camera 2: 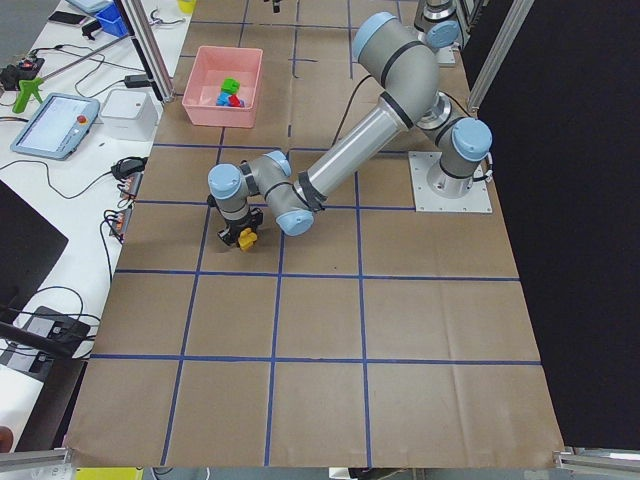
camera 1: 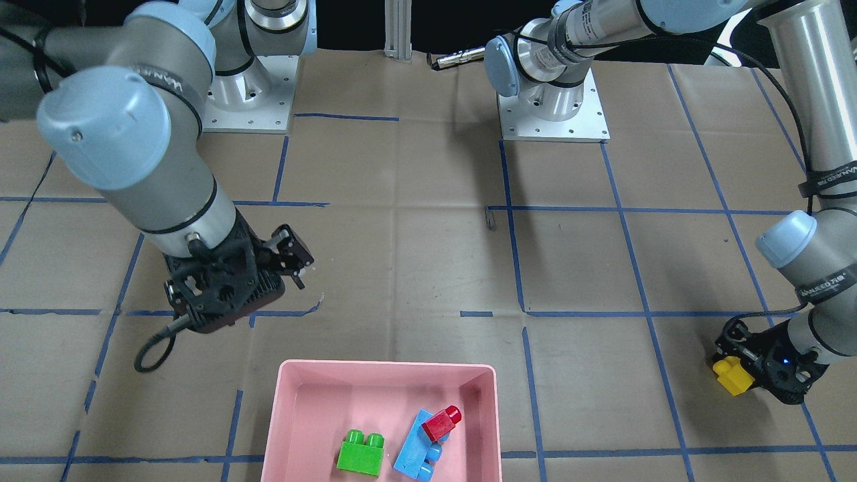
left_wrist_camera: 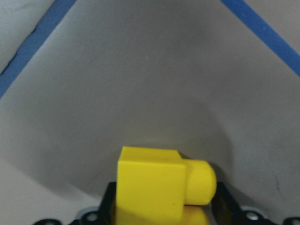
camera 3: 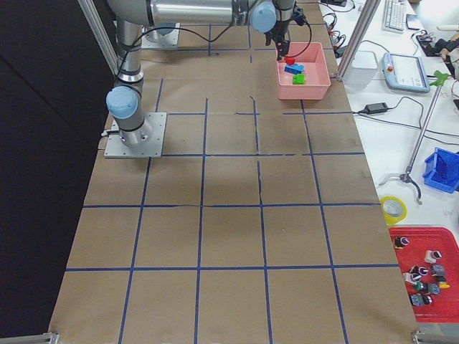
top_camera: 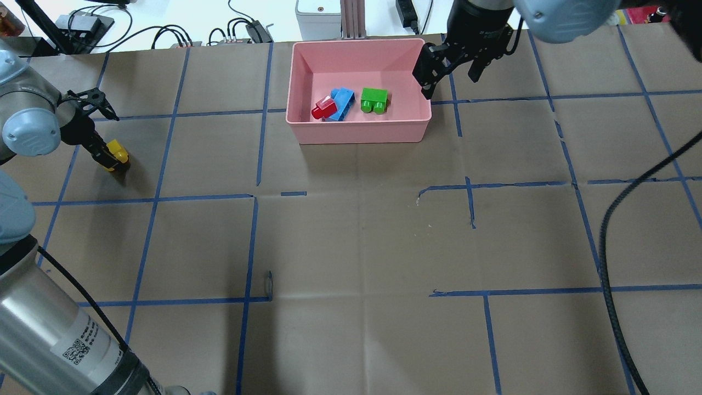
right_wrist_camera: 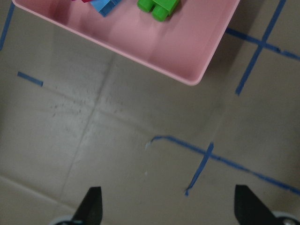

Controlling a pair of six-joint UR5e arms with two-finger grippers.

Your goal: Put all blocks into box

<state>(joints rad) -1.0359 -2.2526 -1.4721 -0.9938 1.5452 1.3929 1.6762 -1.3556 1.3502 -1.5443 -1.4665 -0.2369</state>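
Note:
The pink box (camera 1: 388, 365) stands at the table's far edge from the robot (top_camera: 362, 135). In it lie the green block (camera 1: 361, 454), the light-blue block (camera 1: 416, 450) and the red block (camera 1: 442, 423), which rests on the blue one. My left gripper (camera 1: 730, 360) is low at the table, closing on the yellow block (camera 1: 732, 376), which fills the bottom of the left wrist view (left_wrist_camera: 154, 187). My right gripper (camera 1: 298, 258) is open and empty. It hovers beside the box's corner (top_camera: 449, 82), and its view shows the box (right_wrist_camera: 187, 61) below.
Brown paper with a blue tape grid covers the table. The arm bases (camera 1: 552, 100) (camera 1: 248, 87) are bolted at the robot's side. A curled tape end (camera 1: 490, 218) lies mid-table. Cables, a tablet (camera 2: 55, 125) and a white unit (camera 2: 128, 115) lie beyond the box's edge.

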